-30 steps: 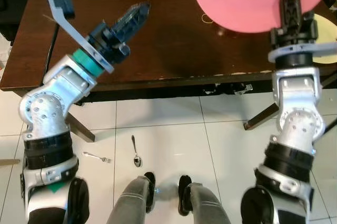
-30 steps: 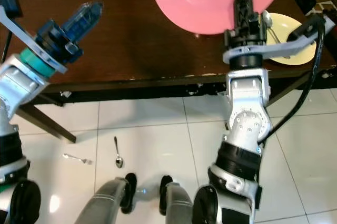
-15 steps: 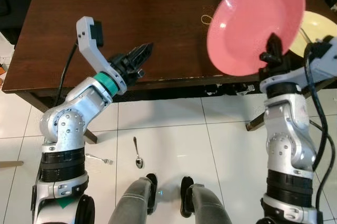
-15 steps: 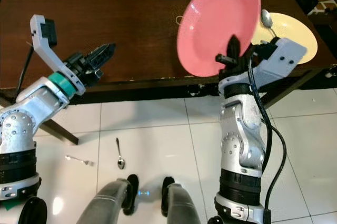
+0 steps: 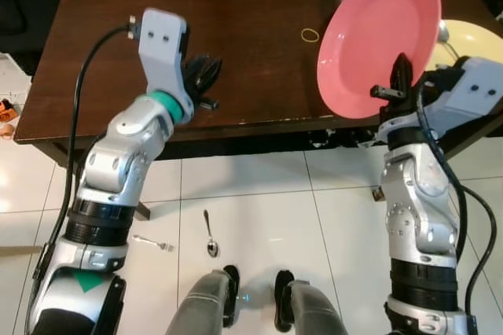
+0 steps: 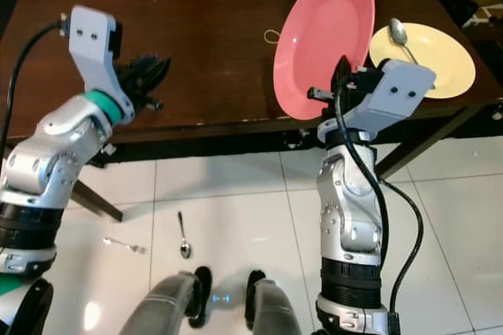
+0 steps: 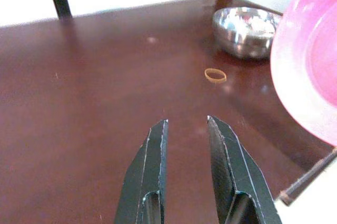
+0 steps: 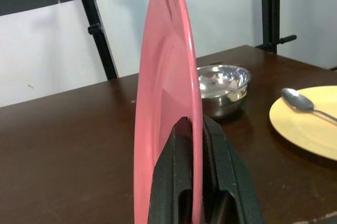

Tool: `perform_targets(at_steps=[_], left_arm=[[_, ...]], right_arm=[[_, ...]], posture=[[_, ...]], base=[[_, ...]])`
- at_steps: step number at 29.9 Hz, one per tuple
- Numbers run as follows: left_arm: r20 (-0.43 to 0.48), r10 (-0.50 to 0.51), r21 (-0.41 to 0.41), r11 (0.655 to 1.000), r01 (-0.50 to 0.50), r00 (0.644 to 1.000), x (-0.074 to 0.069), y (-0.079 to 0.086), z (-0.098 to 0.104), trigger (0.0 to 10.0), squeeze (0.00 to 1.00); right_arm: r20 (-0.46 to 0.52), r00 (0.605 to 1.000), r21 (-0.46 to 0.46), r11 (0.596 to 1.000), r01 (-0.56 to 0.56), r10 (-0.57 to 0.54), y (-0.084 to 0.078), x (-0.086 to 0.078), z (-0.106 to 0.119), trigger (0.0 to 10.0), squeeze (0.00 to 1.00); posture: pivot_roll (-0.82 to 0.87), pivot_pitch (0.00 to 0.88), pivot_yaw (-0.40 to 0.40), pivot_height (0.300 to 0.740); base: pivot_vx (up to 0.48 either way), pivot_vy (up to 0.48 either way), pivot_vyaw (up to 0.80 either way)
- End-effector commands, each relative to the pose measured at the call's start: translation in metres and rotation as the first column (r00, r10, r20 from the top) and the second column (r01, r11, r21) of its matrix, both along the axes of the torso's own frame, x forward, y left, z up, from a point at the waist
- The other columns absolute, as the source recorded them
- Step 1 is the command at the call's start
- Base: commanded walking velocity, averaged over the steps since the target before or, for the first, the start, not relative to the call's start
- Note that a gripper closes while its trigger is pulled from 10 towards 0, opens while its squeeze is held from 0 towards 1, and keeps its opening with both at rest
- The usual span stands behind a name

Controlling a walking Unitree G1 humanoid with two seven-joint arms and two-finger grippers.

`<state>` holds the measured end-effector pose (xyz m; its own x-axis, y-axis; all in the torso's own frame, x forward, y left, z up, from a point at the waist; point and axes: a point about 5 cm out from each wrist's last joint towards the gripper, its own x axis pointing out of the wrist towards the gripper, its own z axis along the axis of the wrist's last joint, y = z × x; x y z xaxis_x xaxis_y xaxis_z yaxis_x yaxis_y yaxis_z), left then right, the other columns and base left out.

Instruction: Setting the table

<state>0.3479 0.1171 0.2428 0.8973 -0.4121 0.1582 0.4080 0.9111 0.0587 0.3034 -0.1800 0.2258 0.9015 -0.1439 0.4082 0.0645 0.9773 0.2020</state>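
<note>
since the earlier frame, right gripper (image 8: 196, 145) tilts pinched pink plate (image 5: 377, 36) upright, unplaced; yellow plate (image 6: 440, 60) set at 3 o'clock; left gripper (image 7: 187, 129) slightly spread.

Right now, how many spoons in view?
2. A metal spoon lies on the round yellow plate on the dark wooden table; another metal spoon lies on the white tiled floor.

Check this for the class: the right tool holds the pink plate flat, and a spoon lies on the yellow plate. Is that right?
Not quite. The right tool holds the pink plate on edge, upright, as the right wrist view shows. The spoon does lie on the yellow plate.
</note>
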Motion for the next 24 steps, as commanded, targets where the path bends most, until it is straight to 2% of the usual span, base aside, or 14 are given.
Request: perform_targets(at_steps=[1,4,9,14,24], left_arm=[[0.013,0.034,0.006,0.999,-0.034,0.999,0.003,0.001,-0.004,10.0,0.0],[0.032,0.058,-0.018,0.998,-0.058,0.998,0.004,0.0,-0.005,10.0,0.0],[0.062,0.065,-0.01,0.998,-0.064,0.996,0.005,-0.007,-0.011,10.0,0.0],[0.073,0.101,-0.026,0.995,-0.099,0.992,0.006,-0.01,-0.018,10.0,0.0],[0.099,0.109,-0.036,0.994,-0.106,0.989,0.008,-0.012,-0.02,10.0,0.0]], right_arm=[[0.007,1.0,-0.009,1.0,-0.001,0.001,0.002,0.0,0.0,10.0,0.0],[0.012,1.0,-0.017,1.0,-0.01,0.01,0.004,0.002,0.002,10.0,0.0],[0.017,1.0,-0.031,0.999,-0.024,0.024,0.009,0.007,0.003,10.0,0.0],[0.017,0.998,-0.037,0.998,-0.052,0.053,0.02,0.014,0.004,10.0,0.0],[0.015,0.998,-0.025,0.998,-0.058,0.058,0.023,0.018,0.003,10.0,0.0]], posture=[[0.11,0.068,0.092,0.74],[0.1,0.058,0.084,0.74],[0.1,0.044,0.069,0.74],[0.12,0.042,0.05,0.74],[0.12,0.046,0.045,0.74]], base=[[0.0,0.0,0.0],[0.0,0.0,0.0],[0.0,0.0,0.0],[0.0,0.0,0.0],[0.0,0.0,0.0]])
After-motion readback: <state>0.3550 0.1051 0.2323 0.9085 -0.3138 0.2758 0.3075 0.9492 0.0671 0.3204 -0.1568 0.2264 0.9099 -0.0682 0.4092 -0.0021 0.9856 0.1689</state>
